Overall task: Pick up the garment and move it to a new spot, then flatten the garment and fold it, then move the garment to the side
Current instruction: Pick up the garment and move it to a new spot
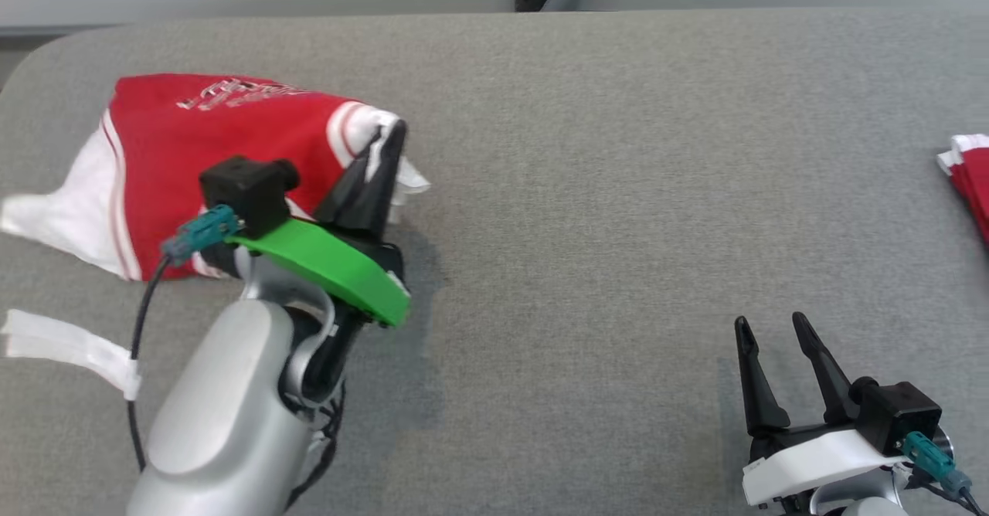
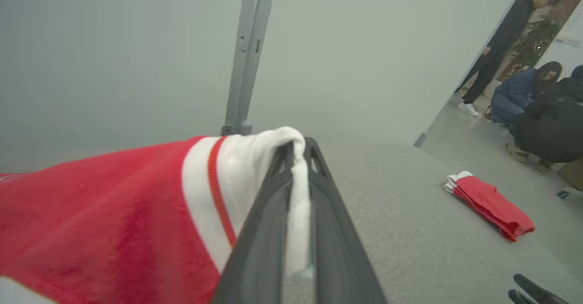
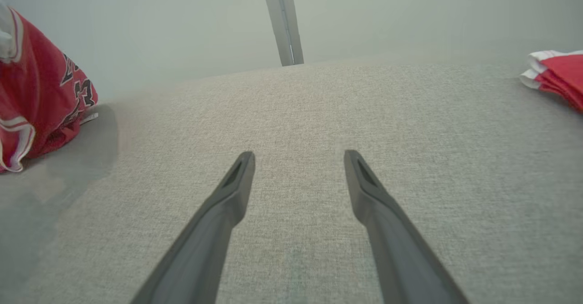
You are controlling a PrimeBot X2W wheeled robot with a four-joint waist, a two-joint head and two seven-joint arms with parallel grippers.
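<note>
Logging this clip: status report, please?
Left gripper shut on garment edge. Right gripper open, idle over table. Garment bunched at table's left. Folded red cloth far right, not in the way.

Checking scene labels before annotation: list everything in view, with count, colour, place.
garment: one, red and white, table's left, white hem pinched
folded stack: one, red and white, table's right edge
strip: one, white, table's near left
table: one, grey fabric, under all of these
post: one, grey, behind table
people: three, dark clothes, background past table's right
left gripper: one, dark fingers, shut on garment
right gripper: one, dark fingers, open, over bare table, near right
</note>
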